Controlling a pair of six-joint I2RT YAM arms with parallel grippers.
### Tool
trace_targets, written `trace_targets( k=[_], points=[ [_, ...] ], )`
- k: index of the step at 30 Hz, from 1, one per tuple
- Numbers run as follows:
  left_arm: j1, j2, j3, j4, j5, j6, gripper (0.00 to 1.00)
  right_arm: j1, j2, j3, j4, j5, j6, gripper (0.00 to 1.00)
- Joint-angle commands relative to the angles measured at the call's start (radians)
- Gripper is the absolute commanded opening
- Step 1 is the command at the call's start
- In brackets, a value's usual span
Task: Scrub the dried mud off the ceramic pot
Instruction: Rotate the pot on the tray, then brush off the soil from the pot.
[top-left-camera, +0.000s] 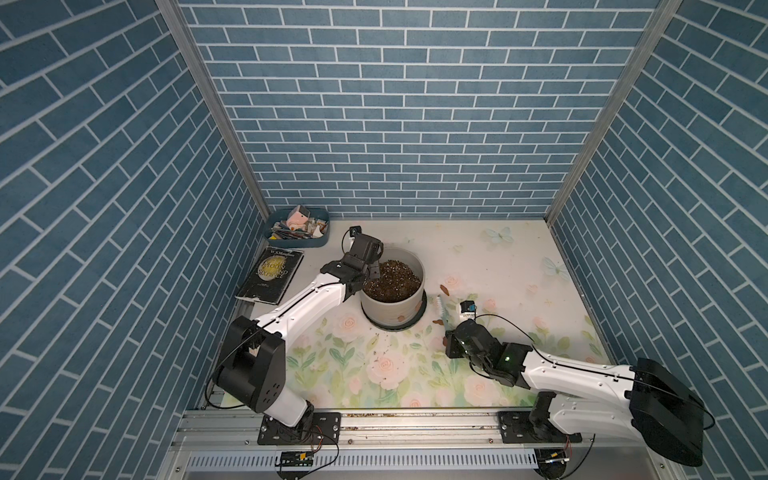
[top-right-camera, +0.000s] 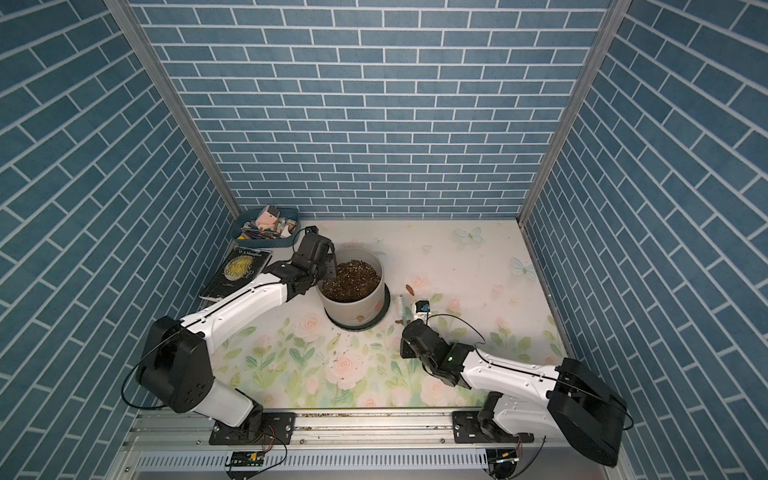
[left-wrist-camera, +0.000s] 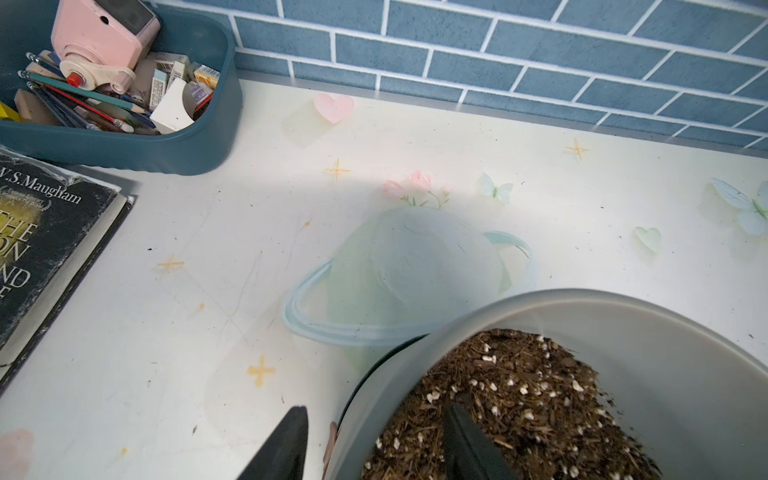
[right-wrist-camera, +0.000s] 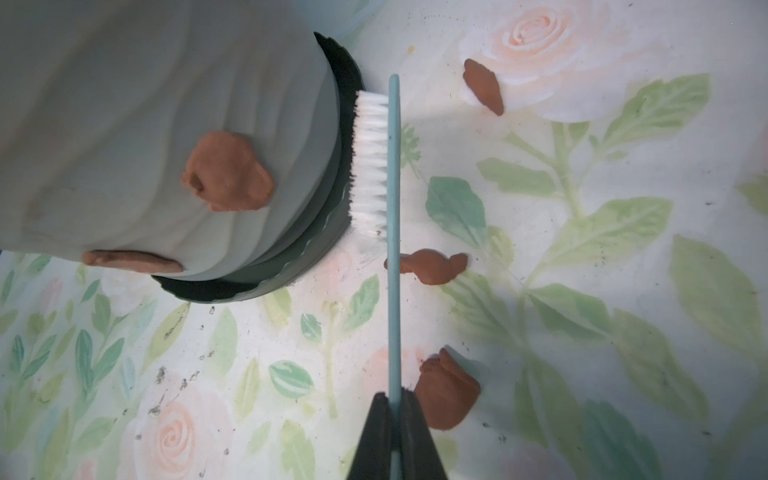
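Note:
The ceramic pot is pale grey, full of dark soil, and stands on a black saucer. Dried mud sticks to its wall, with another blob low down. My left gripper is open and straddles the far-left rim, one finger outside and one over the soil, both clear of the wall. My right gripper is shut on the handle of a teal brush. Its white bristles face the saucer's edge.
Loose mud flakes lie on the floral mat around the brush. A blue tray of clutter and a dark book sit at the back left. Soil crumbs dot the mat in front of the pot.

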Motion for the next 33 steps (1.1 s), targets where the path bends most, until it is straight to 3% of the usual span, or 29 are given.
trace_targets(
  k=[1,12,20,27,33],
  points=[
    [0.004,0.001,-0.025,0.002,0.004,0.011,0.49,0.005,0.022,0.024,0.055,0.01,-0.005,0.0],
    [0.005,-0.029,-0.05,-0.01,-0.011,0.012,0.17,-0.02,0.082,0.041,0.09,0.002,0.034,0.0],
    [0.004,-0.058,-0.065,-0.021,0.0,0.009,0.01,-0.035,0.146,0.083,0.116,-0.005,0.052,0.0],
    [0.005,-0.088,-0.076,-0.027,0.018,0.006,0.0,-0.052,0.234,0.133,0.172,-0.049,0.056,0.0],
    [0.003,-0.096,-0.087,-0.014,0.052,-0.018,0.0,0.005,0.233,0.128,0.255,-0.084,0.052,0.0]
  ],
)
